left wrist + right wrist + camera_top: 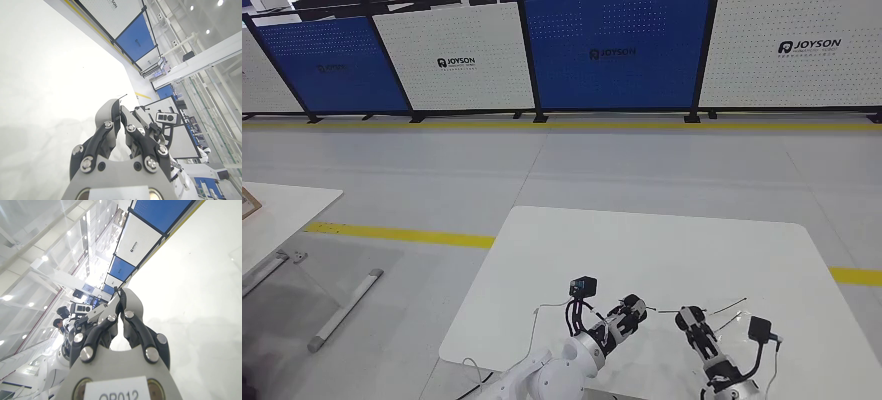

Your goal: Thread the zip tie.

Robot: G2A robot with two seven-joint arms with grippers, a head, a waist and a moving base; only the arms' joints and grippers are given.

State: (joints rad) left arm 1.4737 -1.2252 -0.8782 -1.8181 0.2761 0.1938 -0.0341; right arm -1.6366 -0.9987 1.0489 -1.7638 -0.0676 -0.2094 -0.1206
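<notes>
From above, both arms sit over the near part of the flat white counter (642, 240). The left claw (638, 303) and right claw (687, 316) angle toward each other with a narrow gap between them. The thin black plastic zip tie (667, 311) shows as a dark line across that gap, its long axis running side to side from claw to claw. A further thin line carries on past the right claw to the robot's right – whether it is the same strap I cannot tell. In the left wrist view the left claw (120, 108) is pinched tight on the zip tie (123, 96), only a short stub with a small blocky end poking out, with the right claw just beyond. In the right wrist view the right claw (119, 298) is likewise clamped on the zip tie (115, 289), and a short stub with a blocky end – likely the head – stands out toward the left claw. The coming move, I judge, turns on bringing tip and head, near but apart, onto one axis.
</notes>
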